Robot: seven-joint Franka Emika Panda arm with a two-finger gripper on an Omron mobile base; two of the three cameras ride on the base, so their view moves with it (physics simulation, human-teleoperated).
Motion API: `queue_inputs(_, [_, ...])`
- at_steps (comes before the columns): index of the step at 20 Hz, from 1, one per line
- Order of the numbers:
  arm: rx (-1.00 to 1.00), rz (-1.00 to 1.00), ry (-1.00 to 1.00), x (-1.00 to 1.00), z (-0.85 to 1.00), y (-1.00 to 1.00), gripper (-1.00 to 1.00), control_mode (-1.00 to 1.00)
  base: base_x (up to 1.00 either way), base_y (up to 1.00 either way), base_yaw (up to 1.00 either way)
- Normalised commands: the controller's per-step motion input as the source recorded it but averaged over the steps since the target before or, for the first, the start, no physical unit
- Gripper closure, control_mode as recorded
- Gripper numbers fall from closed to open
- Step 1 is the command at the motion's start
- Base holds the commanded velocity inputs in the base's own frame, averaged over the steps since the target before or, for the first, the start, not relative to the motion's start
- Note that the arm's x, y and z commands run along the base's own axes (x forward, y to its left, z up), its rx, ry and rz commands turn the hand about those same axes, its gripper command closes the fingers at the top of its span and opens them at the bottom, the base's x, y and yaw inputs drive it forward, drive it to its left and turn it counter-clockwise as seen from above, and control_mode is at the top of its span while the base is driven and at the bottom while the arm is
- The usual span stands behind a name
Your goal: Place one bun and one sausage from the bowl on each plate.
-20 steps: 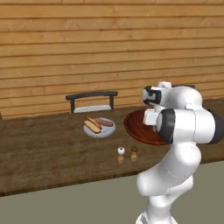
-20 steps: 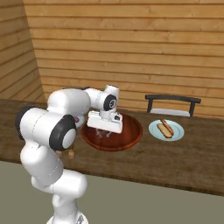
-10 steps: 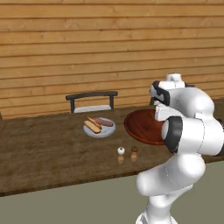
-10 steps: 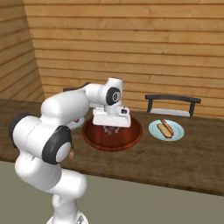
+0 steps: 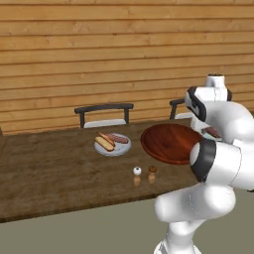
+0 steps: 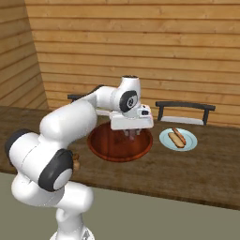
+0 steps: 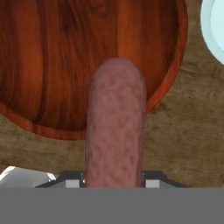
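Hand: the hand [image 6: 132, 134] hangs above the bowl [image 6: 120, 144], clenched on a sausage [image 7: 115, 127] that runs lengthwise out from between its fingers

Sausage: in the hand view it is a thick, dull pinkish-brown cylinder with a pebbled skin and a rounded far end; its long axis points straight away from the hand, across the bowl's rim and over the wooden interior

Bowl: wide, shallow, glossy reddish-brown wood on the tabletop [image 5: 54, 173]; what shows of its inside looks bare

Near plate: a pale plate [image 7: 214, 24] shows as a sliver at the upper right corner of the hand view, just past the bowl's rim and apart from it; in the right base view this looks to be the plate [image 6: 178, 139] right of the bowl, which carries only a bun

Far plate: in the left base view a second plate [image 5: 113, 145] lies left of the bowl, with a bun and a sausage on it

Key relation: the near plate lies off to one side of the hand, not along the sausage's axis, so my guess is that the carry calls for a sideways swing away from the bowl before lowering

Other items: two small shakers [image 5: 144, 171] stand on the tabletop in front of the bowl
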Motion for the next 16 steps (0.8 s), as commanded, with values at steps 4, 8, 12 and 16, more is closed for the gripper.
queue_inputs(4, [0.01,0.0,-0.11,0.16,0.13,-0.76,1.0,-1.0,0.0,0.0,0.0])
queue_inputs(8, [0.01,0.0,-0.1,0.29,0.01,-0.75,1.0,-1.0,0.0,0.0,0.0])
queue_inputs(12, [0.06,0.0,-0.15,0.55,0.0,-0.58,1.0,-1.0,0.0,0.0,0.0])
queue_inputs(16, [0.05,0.0,-0.14,0.68,0.0,-0.63,1.0,-1.0,0.0,0.0,0.0])
